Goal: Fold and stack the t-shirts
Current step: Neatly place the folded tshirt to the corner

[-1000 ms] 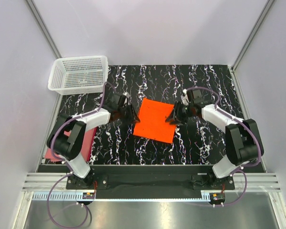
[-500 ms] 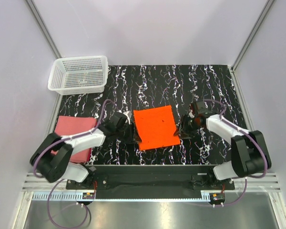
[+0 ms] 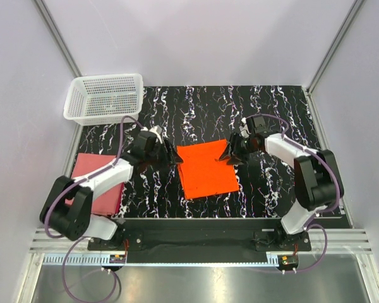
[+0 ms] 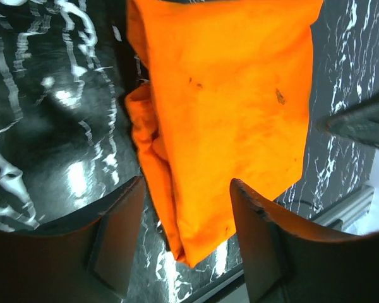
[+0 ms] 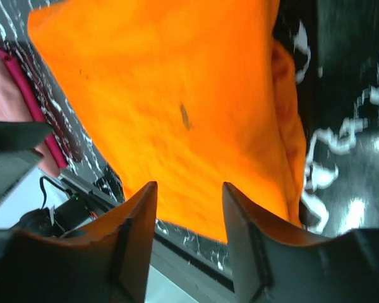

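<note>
The bright orange t-shirt (image 3: 205, 169) lies folded into a rectangle on the table's middle. It fills the left wrist view (image 4: 227, 95) and the right wrist view (image 5: 177, 95). My left gripper (image 3: 172, 155) is open at the shirt's far left corner, and in the left wrist view (image 4: 186, 240) its jaws stand wide with nothing held. My right gripper (image 3: 230, 155) is open at the far right corner, and its own view (image 5: 189, 246) shows it empty. The pink-red t-shirt (image 3: 98, 189) lies folded at the near left, partly under my left arm, and shows in the right wrist view (image 5: 12, 95).
A white mesh basket (image 3: 104, 98) stands at the far left corner. The table (image 3: 271, 107) is black with white marbling. Grey walls close in the left, back and right. A metal rail (image 3: 196, 237) runs along the near edge.
Both grippers have moved from the orange shirt's near side edges up to its far corners. The shirt has turned slightly. The left arm now covers part of the pink-red shirt.
</note>
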